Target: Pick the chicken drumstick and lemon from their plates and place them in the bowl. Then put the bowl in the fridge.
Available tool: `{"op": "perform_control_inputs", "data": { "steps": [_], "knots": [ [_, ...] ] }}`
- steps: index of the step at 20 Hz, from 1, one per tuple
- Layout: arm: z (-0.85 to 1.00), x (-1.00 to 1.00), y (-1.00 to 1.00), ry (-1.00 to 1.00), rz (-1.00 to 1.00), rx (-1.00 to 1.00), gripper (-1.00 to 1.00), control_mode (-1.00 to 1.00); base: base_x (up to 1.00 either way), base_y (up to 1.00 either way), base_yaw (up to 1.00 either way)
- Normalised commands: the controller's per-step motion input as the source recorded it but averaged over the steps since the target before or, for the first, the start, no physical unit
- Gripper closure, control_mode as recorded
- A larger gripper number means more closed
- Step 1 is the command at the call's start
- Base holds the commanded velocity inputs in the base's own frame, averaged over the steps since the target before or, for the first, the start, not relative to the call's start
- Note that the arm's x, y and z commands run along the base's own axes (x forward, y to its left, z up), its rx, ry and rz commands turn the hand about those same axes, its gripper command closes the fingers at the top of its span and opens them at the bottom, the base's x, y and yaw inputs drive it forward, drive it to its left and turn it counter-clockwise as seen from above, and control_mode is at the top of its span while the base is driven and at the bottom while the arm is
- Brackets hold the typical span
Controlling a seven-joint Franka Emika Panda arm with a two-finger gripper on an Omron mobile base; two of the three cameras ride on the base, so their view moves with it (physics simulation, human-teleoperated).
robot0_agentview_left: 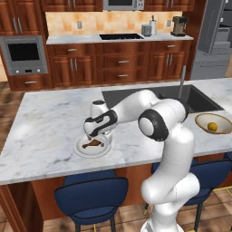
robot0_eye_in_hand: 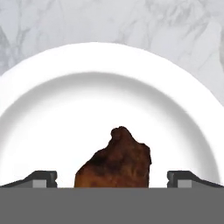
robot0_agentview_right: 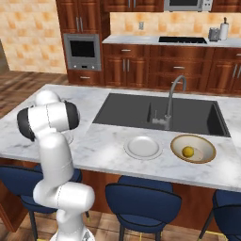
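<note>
Jaws spread wide, the gripper point(robot0_eye_in_hand: 112, 178) is hanging low over the plate point(robot0_agentview_left: 81, 149) at the left of the tabletop point(robot0_agentview_left: 41, 122), one finger standing on each side of the chicken drumstick point(robot0_eye_in_hand: 114, 162) in the hand view, and neither is touching it. Because the drumstick is fat at one end and tapering at the other, a close on the slanted meat could be squeezing it out sideways, or the fingertips point(robot0_eye_in_hand: 41, 178) could be pressing down on the plate and dragging it across the marble. If the hand is sitting too high, the pinch would be catching only the top of the meat and dropping it during the carry. Moving right, the second plate point(robot0_agentview_right: 142, 147) is lying bare in front of the sink point(robot0_agentview_right: 160, 113), right in the path a carried drumstick would be taking. Farther right, the bowl point(robot0_agentview_right: 175, 141) is sitting near the tabletop's front edge with the lemon point(robot0_agentview_right: 188, 151) already inside; a clumsy release could be knocking the lemon out or nudging the bowl toward that edge. The fridge point(robot0_agentview_left: 217, 36) is standing open at the far right.
</note>
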Motion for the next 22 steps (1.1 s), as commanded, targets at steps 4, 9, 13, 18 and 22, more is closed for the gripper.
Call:
{"op": "perform_control_inputs", "data": {
  "steps": [4, 9, 13, 18, 22],
  "knots": [
    [-0.18, 0.02, 0.02, 0.06, 0.00, 0.00, -1.00, -1.00, 0.00, 0.00, 0.00],
    [-0.24, -0.03, 0.03, 0.06, 0.00, -0.03, 1.00, -1.00, 0.00, 0.00, 0.00],
    [-0.07, -0.08, -0.02, 0.00, 0.00, 0.00, 1.00, -1.00, 0.00, 0.00, 0.00],
    [0.12, -0.17, -0.14, 0.00, 0.00, 0.00, 1.00, -1.00, 0.00, 0.00, 0.00],
    [0.29, -0.34, -0.33, 0.00, 0.06, 0.01, 1.00, -1.00, 0.00, 0.00, 0.00]
  ]
}}
